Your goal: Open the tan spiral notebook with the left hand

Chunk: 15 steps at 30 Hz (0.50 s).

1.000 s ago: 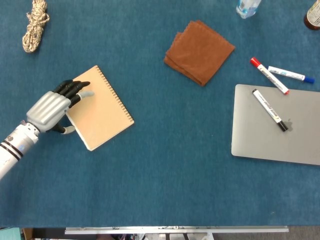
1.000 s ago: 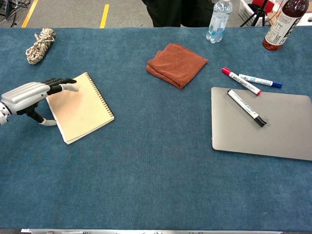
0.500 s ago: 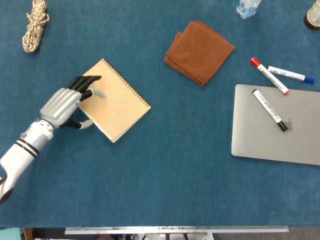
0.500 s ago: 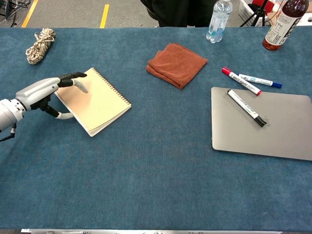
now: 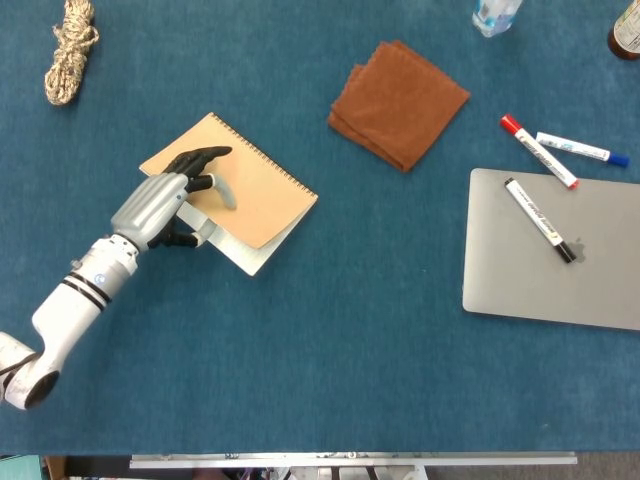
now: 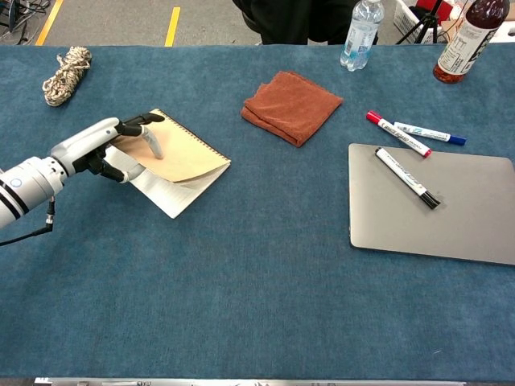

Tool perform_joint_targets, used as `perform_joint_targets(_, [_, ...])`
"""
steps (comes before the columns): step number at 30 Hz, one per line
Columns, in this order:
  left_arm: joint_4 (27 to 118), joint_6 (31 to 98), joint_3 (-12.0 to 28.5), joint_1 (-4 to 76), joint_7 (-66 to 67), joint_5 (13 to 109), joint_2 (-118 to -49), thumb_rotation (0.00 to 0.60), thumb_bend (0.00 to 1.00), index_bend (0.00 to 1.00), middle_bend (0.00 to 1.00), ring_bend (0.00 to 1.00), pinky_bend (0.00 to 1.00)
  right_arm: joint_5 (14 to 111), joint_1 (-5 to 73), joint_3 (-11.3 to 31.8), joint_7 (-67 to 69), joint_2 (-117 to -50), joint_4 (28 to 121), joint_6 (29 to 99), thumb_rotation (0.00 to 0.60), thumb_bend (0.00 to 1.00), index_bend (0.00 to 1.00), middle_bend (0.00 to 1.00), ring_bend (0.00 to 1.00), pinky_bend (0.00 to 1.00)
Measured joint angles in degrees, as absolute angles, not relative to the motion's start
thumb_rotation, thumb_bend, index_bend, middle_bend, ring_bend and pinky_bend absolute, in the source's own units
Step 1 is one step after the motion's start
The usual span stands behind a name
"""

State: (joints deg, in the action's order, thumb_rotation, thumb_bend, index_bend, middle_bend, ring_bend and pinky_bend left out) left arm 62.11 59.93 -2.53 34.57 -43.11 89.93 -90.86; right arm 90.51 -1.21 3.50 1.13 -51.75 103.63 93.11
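Observation:
The tan spiral notebook [image 5: 265,185] lies left of the table's middle, its spiral binding along the far-right edge. My left hand [image 5: 165,205] is at its near-left edge, dark fingers on top of the cover and thumb at the edge beneath. The cover is raised there, and a white page [image 5: 245,258] shows under it. The chest view shows the same: the hand [image 6: 100,145] holds the lifted cover of the notebook [image 6: 189,157] above a pale page [image 6: 165,193]. My right hand is in neither view.
A folded brown cloth [image 5: 400,100] lies right of the notebook. A grey laptop [image 5: 555,250] with a marker [image 5: 540,220] on it sits at the right, two more markers [image 5: 540,152] behind it. A rope bundle [image 5: 70,50] is far left; bottles [image 6: 360,32] stand at the back.
The notebook has slid right and turned with my left hand on it. Its near-left cover edge, flat before, is now lifted off the pages.

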Motion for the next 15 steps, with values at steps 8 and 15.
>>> perform_joint_targets(8, [65.55,59.03,-1.39,34.54,-40.36,87.96,-90.25,0.600,0.44,0.63,0.12,0.00,0.00,90.67,-1.26,3.70,1.85,-51.99,102.98,93.56,0.600,0.13,0.29,0.31,0.19,0.28])
perform_joint_targets(15, [67.01,59.20,-0.41,33.93,-39.35,86.66,-90.41,0.600,0.44,0.69,0.17,0.00,0.00,90.80,-1.28,3.79,2.19,-52.06,102.78,93.73,0.600,0.13,0.29,0.31,0.18,0.28])
